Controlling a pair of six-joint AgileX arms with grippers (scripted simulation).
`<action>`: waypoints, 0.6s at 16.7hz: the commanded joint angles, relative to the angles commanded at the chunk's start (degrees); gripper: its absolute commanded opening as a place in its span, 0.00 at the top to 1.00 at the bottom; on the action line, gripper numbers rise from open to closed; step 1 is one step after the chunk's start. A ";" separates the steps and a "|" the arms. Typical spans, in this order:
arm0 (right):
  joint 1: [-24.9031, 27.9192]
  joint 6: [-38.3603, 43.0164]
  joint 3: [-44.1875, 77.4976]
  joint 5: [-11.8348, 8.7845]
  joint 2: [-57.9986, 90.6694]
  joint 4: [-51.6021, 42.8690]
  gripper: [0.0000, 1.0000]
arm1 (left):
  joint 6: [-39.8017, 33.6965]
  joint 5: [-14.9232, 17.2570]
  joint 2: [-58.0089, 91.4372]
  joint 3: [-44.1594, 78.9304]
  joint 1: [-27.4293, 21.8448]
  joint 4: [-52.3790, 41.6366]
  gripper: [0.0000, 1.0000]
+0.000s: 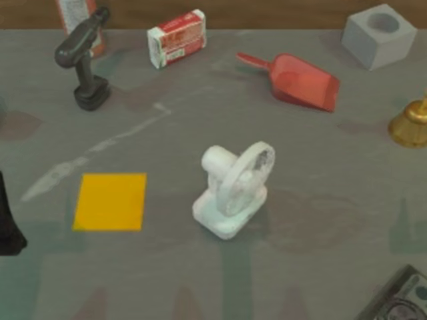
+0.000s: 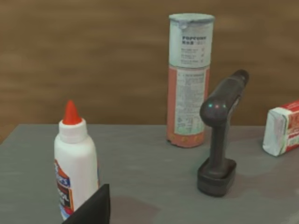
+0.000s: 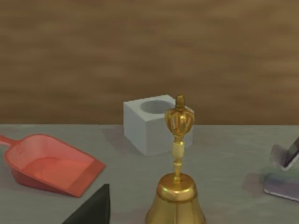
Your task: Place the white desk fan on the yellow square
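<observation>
Although the white desk fan point(image 1: 233, 191) stood upright mid-surface, it was well apart from the yellow square point(image 1: 110, 201) at its nine o'clock — nothing was done yet. Neither end effector's state could be told; both arms sat parked at the edges.

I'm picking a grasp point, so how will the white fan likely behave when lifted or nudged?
The white desk fan looks like rigid plastic, probably light for its size. Its round grille and motor housing sit high above a small base, so a push up high may tip it. The smooth shell could be slippery; the base seems the steadier grip.
</observation>
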 joint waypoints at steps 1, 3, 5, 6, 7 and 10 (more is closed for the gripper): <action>0.00 0.00 0.00 0.00 0.00 0.00 0.00 | 0.00 0.00 0.00 0.00 0.00 0.00 0.00; 0.00 0.00 0.00 0.00 0.00 0.00 0.00 | 0.11 0.03 0.51 0.41 -0.18 -0.43 0.00; 0.00 0.00 0.00 0.00 0.00 0.00 0.00 | 0.58 0.14 3.10 2.56 -1.10 -2.58 0.00; 0.00 0.00 0.00 0.00 0.00 0.00 0.00 | 0.90 0.21 5.18 4.35 -1.83 -4.31 0.00; 0.00 0.00 0.00 0.00 0.00 0.00 0.00 | 1.24 0.29 7.77 6.67 -2.74 -6.45 0.00; 0.00 0.00 0.00 0.00 0.00 0.00 0.00 | 2.12 0.54 17.56 16.05 -6.16 -14.47 0.00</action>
